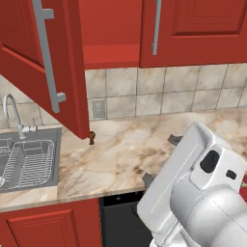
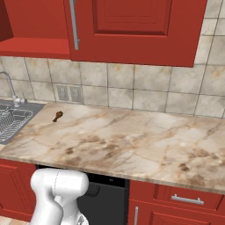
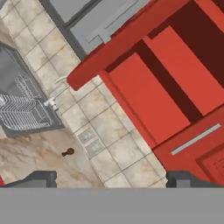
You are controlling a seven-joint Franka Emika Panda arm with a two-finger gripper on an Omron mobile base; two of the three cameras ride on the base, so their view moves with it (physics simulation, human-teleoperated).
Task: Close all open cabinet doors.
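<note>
The open cabinet door (image 1: 46, 62) hung swung out from the wall cabinet, up and to the left of the hand (image 1: 159, 159), which sat low over the marble tabletop (image 1: 120, 149) with its fingers spread wide and nothing between them. The door's long axis ran upright, as did its grey bar handle (image 1: 48, 58). The neighbouring door (image 2: 132, 30) to the right lay flush and shut. From the hand's camera the open cabinet (image 3: 162, 83) lay above and ahead, shelves showing. The open door's top edge and hinge side were cut off, and any doors further left could not be made out.
</note>
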